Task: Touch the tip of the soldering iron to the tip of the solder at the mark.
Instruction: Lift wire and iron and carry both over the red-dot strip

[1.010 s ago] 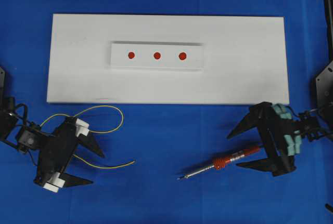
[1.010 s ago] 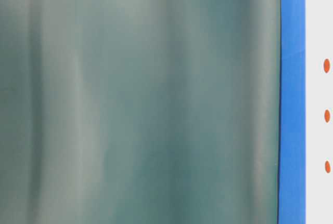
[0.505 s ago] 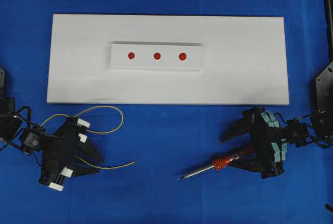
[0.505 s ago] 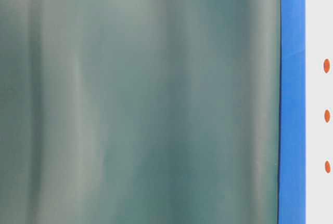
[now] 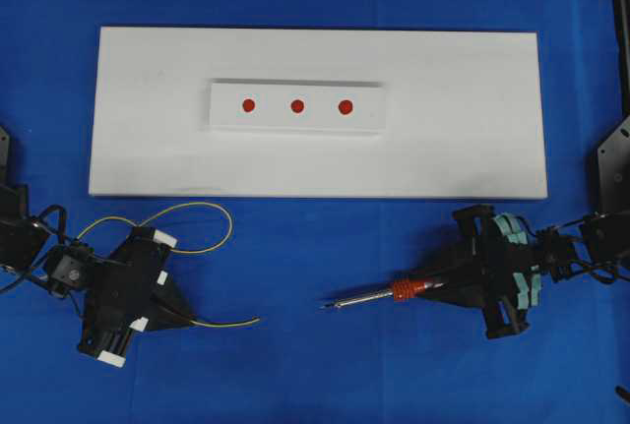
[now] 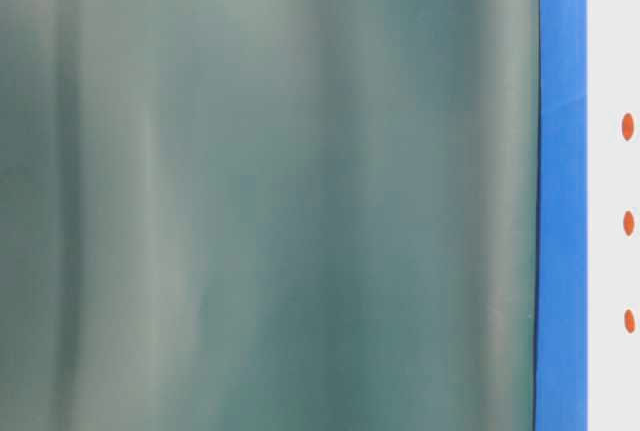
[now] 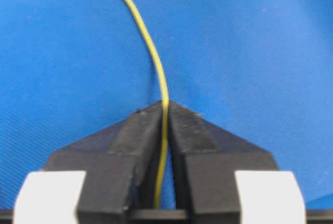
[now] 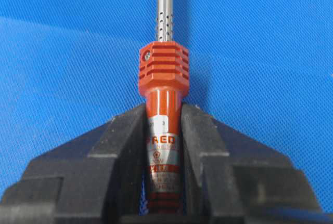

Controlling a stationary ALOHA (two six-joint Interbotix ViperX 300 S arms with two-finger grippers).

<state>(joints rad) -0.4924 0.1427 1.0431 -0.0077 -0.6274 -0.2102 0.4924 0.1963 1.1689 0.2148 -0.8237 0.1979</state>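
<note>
The solder (image 5: 228, 323) is a thin yellow wire lying on the blue cloth at the lower left, with a loop (image 5: 219, 213) behind it. My left gripper (image 5: 183, 314) is shut on the solder, whose free end points right. In the left wrist view the solder (image 7: 151, 49) runs out between the closed fingertips of the left gripper (image 7: 166, 105). My right gripper (image 5: 429, 286) is shut on the soldering iron (image 5: 402, 289), whose silver shaft points left, low over the cloth. The right wrist view shows the iron's red-orange collar (image 8: 163, 69) just ahead of the right gripper (image 8: 164, 110). Three red marks (image 5: 297, 105) sit on a raised white strip.
A large white board (image 5: 463, 139) carries the strip at the back, beyond both grippers. Blue cloth (image 5: 315, 375) covers the table around it. The table-level view is mostly filled by a blurred grey-green surface (image 6: 270, 191), with the board's edge (image 6: 612, 41) and red marks (image 6: 628, 126) at its right.
Both grippers have closed from wide open, the left on the solder and the right on the soldering iron. The iron has swung flatter and shifted slightly left.
</note>
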